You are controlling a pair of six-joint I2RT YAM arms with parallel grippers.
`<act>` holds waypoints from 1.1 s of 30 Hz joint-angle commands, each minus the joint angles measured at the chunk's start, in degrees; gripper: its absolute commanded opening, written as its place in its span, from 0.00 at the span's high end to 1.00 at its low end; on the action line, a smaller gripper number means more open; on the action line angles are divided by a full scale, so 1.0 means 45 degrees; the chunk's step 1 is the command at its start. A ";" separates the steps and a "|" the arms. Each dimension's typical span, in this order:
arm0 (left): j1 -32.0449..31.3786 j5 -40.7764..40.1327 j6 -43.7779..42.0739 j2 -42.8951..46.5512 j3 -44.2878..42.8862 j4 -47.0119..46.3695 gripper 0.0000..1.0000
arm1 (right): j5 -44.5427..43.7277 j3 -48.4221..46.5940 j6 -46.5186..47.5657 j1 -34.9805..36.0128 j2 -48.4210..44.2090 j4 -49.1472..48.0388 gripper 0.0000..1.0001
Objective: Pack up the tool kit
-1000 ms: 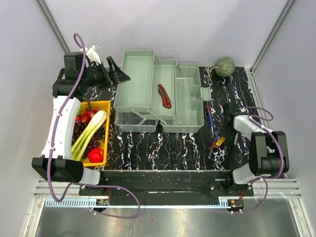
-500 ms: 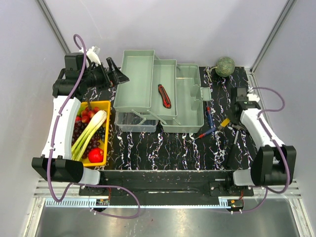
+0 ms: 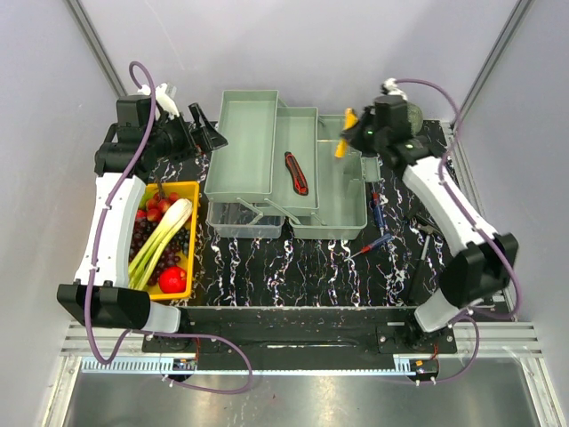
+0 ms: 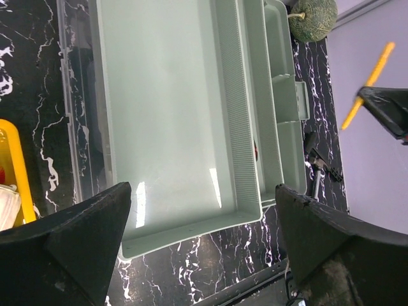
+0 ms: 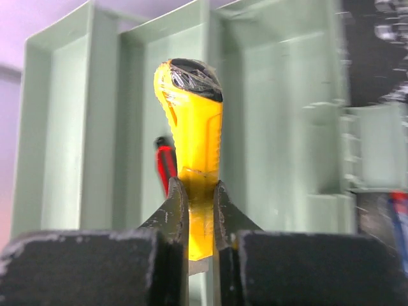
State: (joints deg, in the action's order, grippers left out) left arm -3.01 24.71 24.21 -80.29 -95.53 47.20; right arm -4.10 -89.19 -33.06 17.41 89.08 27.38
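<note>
The pale grey-green toolbox (image 3: 342,191) stands open mid-table with its fold-out trays (image 3: 240,142) spread to the left. A red-handled tool (image 3: 296,173) lies in the middle tray and shows in the right wrist view (image 5: 166,162). My right gripper (image 3: 354,135) is shut on a yellow-handled tool (image 3: 343,135) and holds it above the box's far right part; the right wrist view shows the yellow handle (image 5: 191,134) between the fingers. My left gripper (image 3: 206,133) is open and empty by the far left tray, which also shows in the left wrist view (image 4: 166,115). Blue-handled tools (image 3: 378,212) lie right of the box.
A yellow tray (image 3: 191,191) of produce sits at the left. A green melon (image 3: 407,118) sits at the far right corner. A translucent lid (image 3: 242,221) lies in front of the trays. A dark tool (image 3: 425,229) lies near the right edge.
My right gripper lifted the yellow-handled tool from the table at the right and carried it up and leftward over the toolbox. The left arm barely moved.
</note>
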 commanded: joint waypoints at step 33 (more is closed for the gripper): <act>-0.0016 -0.1214 -0.0262 0.1339 0.0935 -0.0391 0.01 | 0.2591 -0.4731 0.0198 0.3670 0.6709 0.1670 0.66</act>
State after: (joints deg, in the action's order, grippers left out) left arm -3.01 19.59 23.77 -74.85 -91.35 47.75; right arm 8.45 -106.89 -33.26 33.12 119.00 31.90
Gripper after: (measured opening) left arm 0.988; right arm 0.262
